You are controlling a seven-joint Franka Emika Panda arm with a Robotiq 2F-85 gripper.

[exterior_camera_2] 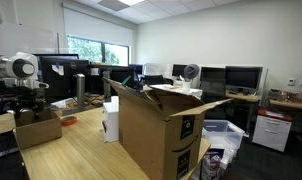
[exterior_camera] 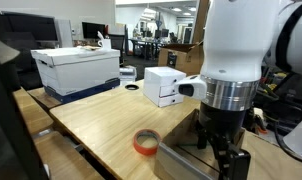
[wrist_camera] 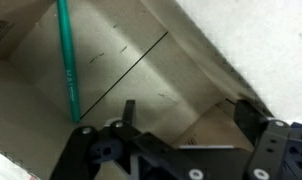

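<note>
Teal-green pen, tan cardboard box

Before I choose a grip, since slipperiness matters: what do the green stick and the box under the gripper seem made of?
Green stick: probably plastic. It looks smooth and evenly coloured with faint print, perhaps a pen, though the blur leaves this open.
Box: cardboard, by its matt tan surface, the straight seam across its floor and its folded walls.
</note>
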